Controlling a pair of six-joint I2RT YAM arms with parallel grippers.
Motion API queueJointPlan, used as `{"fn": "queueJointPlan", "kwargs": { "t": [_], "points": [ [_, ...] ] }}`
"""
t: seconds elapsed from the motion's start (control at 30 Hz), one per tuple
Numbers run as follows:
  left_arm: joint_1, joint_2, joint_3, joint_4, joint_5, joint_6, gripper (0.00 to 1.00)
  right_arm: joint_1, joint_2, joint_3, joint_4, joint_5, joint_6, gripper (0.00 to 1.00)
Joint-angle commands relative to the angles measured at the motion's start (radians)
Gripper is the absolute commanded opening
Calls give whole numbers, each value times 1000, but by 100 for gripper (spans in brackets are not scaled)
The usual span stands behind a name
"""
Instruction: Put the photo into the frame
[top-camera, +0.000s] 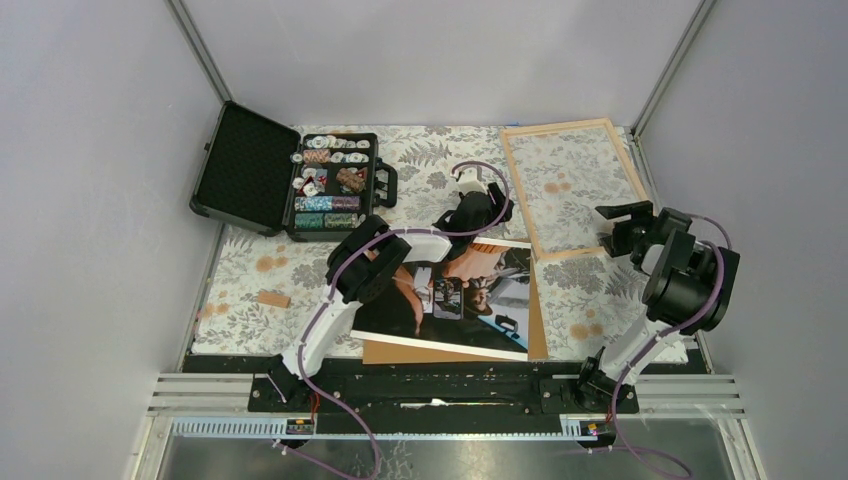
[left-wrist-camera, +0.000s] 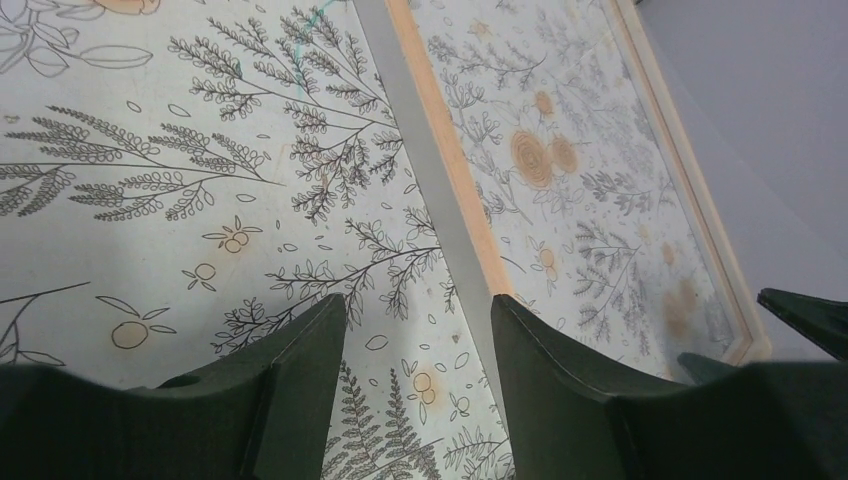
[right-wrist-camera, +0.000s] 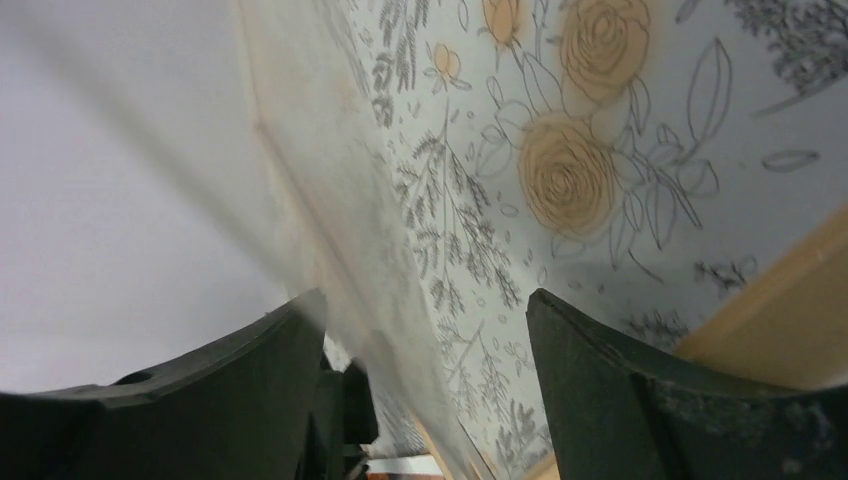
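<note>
Left fingers (left-wrist-camera: 300, 390) are spread apart with nothing between them, hovering over the flower-print surface (top-camera: 430, 160). Right fingers (right-wrist-camera: 610, 400) are wide apart too. A blurry pale edge runs between them in the right wrist view, closer to one finger, and we don't see them clamping it.

The large glossy photo with a white border (top-camera: 470, 295) lies face up at the near side of the surface, between the two arms. It rests on a plain brown cardboard board (top-camera: 440, 352) that pokes out along its near and right edges. The left arm (top-camera: 375, 262) reaches over its far left corner.

The big thin light-wood frame with a clear pane (top-camera: 573, 185) lies flat at the far right. Its near left corner is just beside the photo's far right corner, and we can't tell if they touch. The right fingers sit at its near right corner.

Further left there's an open black case of poker chips (top-camera: 245, 170), and a small wooden block (top-camera: 272, 298) by the left edge.
</note>
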Motion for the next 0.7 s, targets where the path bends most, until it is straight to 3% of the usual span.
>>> {"fn": "queueJointPlan", "kwargs": {
  "t": [0.0, 0.23, 0.37, 0.5, 0.67],
  "points": [
    [5, -91, -23, 93, -5, 60, 61, 11, -79, -6, -256, 71, -137, 82],
    [5, -104, -39, 121, 21, 79, 64, 11, -315, -28, -514, 227, -269, 88],
    [6, -118, -40, 116, 46, 119, 71, 10, -426, -43, -569, 292, -351, 89],
    [12, -107, -32, 106, 86, 112, 77, 68, -389, 24, -585, 255, -469, 89],
    [30, -143, -81, 140, 90, 113, 79, 263, -232, 168, -622, 192, -535, 87]
  ]
}}
